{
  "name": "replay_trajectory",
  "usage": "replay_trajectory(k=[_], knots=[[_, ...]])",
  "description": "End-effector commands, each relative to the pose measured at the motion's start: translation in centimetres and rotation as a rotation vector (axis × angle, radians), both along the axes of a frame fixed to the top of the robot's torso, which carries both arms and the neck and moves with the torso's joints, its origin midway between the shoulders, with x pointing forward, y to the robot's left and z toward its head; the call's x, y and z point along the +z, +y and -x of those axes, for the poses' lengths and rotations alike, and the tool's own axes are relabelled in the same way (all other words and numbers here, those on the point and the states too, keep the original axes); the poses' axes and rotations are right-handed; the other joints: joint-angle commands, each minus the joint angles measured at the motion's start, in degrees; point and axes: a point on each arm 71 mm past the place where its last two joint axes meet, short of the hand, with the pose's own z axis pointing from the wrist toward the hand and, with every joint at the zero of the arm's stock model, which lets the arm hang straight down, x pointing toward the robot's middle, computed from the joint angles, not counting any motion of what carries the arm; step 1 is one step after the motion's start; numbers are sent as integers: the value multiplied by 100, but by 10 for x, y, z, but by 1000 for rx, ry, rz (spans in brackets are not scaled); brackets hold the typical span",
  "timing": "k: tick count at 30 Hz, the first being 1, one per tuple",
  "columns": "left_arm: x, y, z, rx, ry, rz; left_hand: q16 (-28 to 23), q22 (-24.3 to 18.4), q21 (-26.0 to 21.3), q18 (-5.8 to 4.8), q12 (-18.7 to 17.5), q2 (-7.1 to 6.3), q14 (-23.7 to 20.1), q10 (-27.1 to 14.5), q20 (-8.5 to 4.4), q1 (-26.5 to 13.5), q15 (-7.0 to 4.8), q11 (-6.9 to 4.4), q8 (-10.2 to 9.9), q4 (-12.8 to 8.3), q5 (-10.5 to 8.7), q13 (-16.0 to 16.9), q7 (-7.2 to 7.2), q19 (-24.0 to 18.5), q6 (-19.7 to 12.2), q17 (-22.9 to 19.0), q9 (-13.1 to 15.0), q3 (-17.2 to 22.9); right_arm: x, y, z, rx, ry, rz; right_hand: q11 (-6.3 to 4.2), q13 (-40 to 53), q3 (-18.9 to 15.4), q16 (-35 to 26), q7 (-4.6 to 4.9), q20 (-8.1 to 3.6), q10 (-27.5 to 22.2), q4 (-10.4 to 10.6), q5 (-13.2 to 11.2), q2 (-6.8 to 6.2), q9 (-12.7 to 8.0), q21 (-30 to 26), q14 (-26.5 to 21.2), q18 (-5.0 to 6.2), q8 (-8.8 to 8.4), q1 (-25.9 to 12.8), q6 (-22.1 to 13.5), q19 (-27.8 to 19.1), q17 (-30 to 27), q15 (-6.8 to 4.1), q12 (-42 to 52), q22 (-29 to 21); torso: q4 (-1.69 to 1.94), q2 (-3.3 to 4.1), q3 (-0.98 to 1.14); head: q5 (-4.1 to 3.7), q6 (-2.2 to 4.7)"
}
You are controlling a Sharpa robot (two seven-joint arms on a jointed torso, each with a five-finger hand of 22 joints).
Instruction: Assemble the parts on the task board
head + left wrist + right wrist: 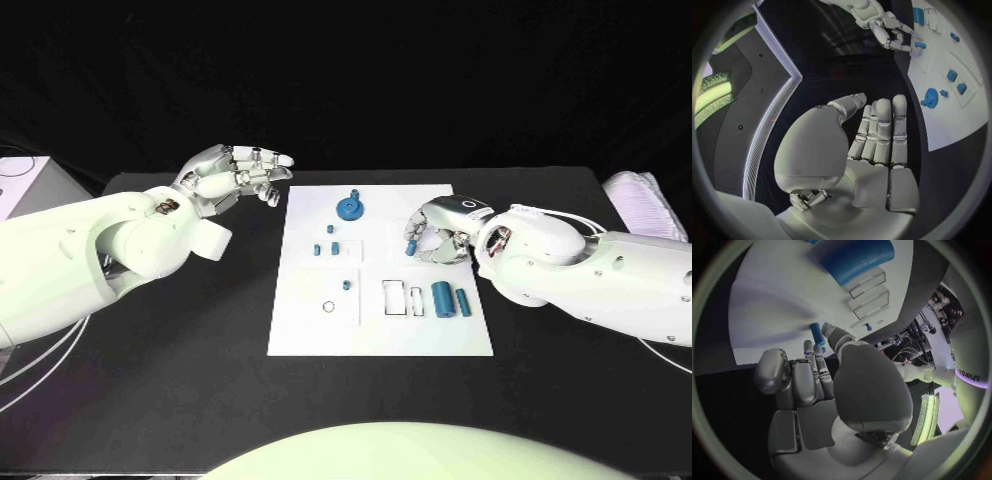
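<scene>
The white task board (378,325) lies mid-table. On it are a blue gear-shaped part (351,208), small blue pieces (327,248) and two blue cylinders (451,299) beside rectangular slots. My right hand (440,230) hovers over the board's right side and pinches a small blue peg (411,246) between thumb and finger; the right wrist view shows the peg (817,334) at the fingertips (831,332) above the board (773,305). My left hand (238,172) is raised left of the board's far corner, fingers extended side by side and holding nothing, as the left wrist view of the hand (873,135) confirms.
A white box (36,185) stands at the table's far left edge and a pale ribbed object (642,195) at the far right. White cables (29,370) run along the left side. Black table surface surrounds the board.
</scene>
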Motion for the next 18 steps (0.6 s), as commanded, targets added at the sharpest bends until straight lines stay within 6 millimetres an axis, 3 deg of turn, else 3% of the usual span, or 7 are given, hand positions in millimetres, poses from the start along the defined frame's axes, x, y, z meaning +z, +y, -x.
replay_trajectory(k=[1,9,18], knots=[[1,-2,1,-18,-3,6,-32,-6,-13,43,23,13,14,-34,1,16,9,-5,26,5,23,1,-4,38,-22,-7,7,-34,-2,2,0,4,-1,24,-6,-11,168,45,-2,-6,96,26,-49,18,4,94,114,-55,21,51,93,71,12,-37,34,68,1,-3,0,-5,-4],[1,-1,1,-18,-1,5,-42,-12,-17,42,26,13,8,-48,2,11,11,-3,33,13,24,-1,-3,55,-28,-14,7,-43,-3,8,1,15,-11,3,-70,-20,795,142,-43,-48,448,122,-220,-1,47,303,142,-100,80,-30,313,174,96,-88,40,289,1,-2,4,-6,-5],[0,-1,1,-19,1,4,-42,-12,-17,42,26,13,8,-48,2,11,11,-3,33,13,24,-1,-3,55,-28,-14,7,-43,-7,9,0,4,-14,9,-137,8,1072,193,-88,-92,739,101,-284,27,133,416,155,-124,180,-68,485,224,133,-141,30,412,-1,1,2,-18,-30]])
